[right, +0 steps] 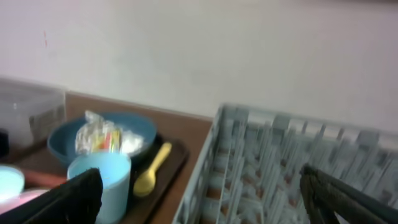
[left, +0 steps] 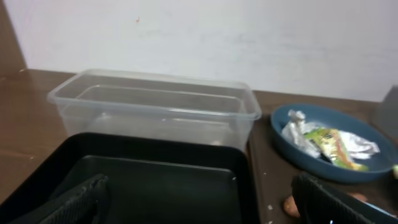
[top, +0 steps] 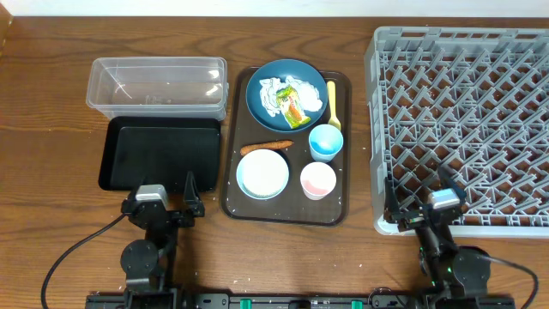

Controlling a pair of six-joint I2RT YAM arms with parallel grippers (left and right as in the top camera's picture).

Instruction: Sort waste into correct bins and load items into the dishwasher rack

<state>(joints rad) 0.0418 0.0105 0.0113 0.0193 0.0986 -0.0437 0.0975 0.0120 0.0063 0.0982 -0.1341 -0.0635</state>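
The dark blue plate (top: 287, 70) at the back of the brown tray holds crumpled white paper with green-orange wrapper scraps (top: 290, 99). Beside it lies the yellow spoon (top: 333, 107). An orange stick (top: 267, 147), the light blue cup (top: 326, 142), pink cup (top: 318, 180) and pale bowl (top: 262, 174) stand in front. The clear tub (top: 157, 86) and black tray (top: 160, 153) lie to the left, the grey rack (top: 463, 129) to the right. My left gripper (top: 163, 196) (left: 202, 199) hangs open at the black tray's near edge. My right gripper (top: 425, 199) (right: 202, 196) is open at the rack's near left corner.
The brown serving tray (top: 288, 206) sits mid-table between the bins and the rack. Both arm bases stand at the table's front edge, with cables trailing left and right. A pale wall runs behind the table.
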